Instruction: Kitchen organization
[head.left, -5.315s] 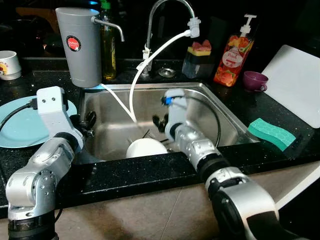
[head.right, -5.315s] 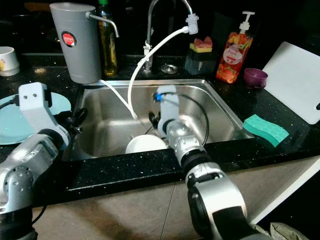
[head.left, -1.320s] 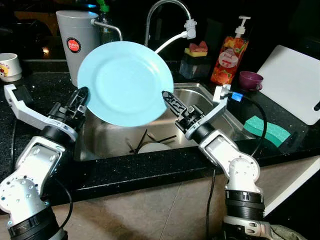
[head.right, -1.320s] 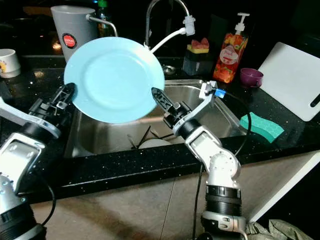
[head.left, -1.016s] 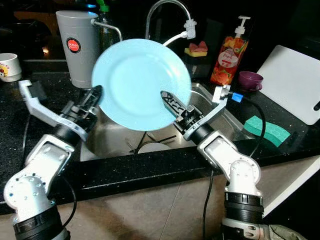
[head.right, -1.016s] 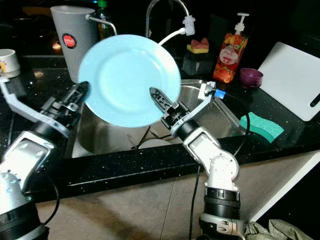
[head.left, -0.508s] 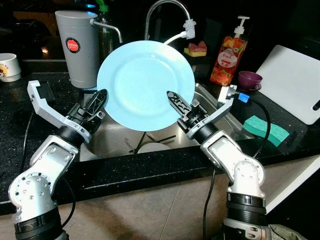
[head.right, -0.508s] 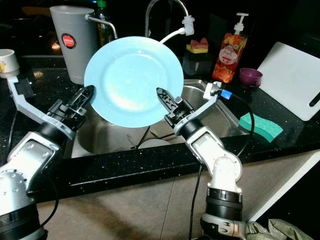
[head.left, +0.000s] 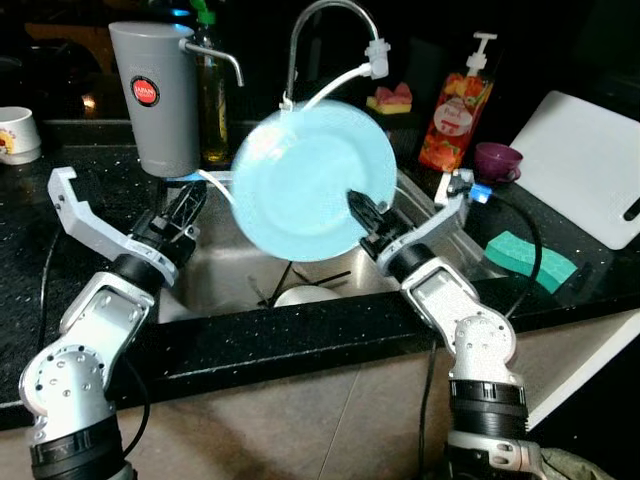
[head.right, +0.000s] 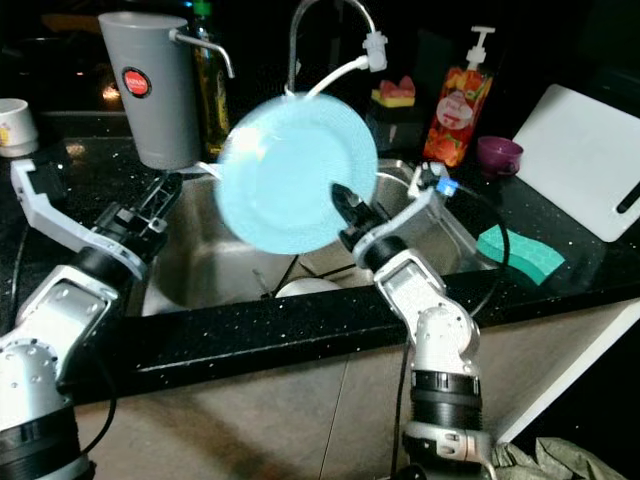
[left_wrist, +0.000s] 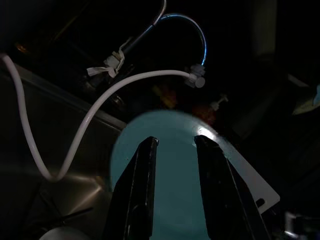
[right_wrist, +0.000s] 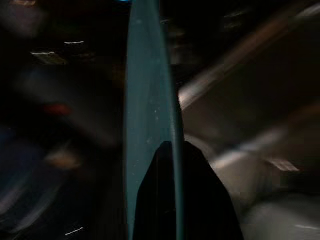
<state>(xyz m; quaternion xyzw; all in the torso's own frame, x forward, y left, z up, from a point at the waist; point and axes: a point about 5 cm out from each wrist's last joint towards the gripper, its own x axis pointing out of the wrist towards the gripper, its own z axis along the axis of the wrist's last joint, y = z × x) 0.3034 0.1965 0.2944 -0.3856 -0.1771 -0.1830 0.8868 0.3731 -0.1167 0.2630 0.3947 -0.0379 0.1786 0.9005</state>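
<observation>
Dark kitchen, black speckled counter around a steel sink. Right gripper is clamped on the rim of a light blue plate, holding it up on edge over the sink; grip sits at about 4 o'clock on the plate. Left gripper is off the plate at its 9 o'clock, fingers apart and empty. White bowl in the sink, at 6 o'clock under the plate. Faucet with white hose at 12 o'clock. Grey water filter at 10 o'clock, soap bottle and purple cup at 2 o'clock, green sponge at 3 o'clock.
</observation>
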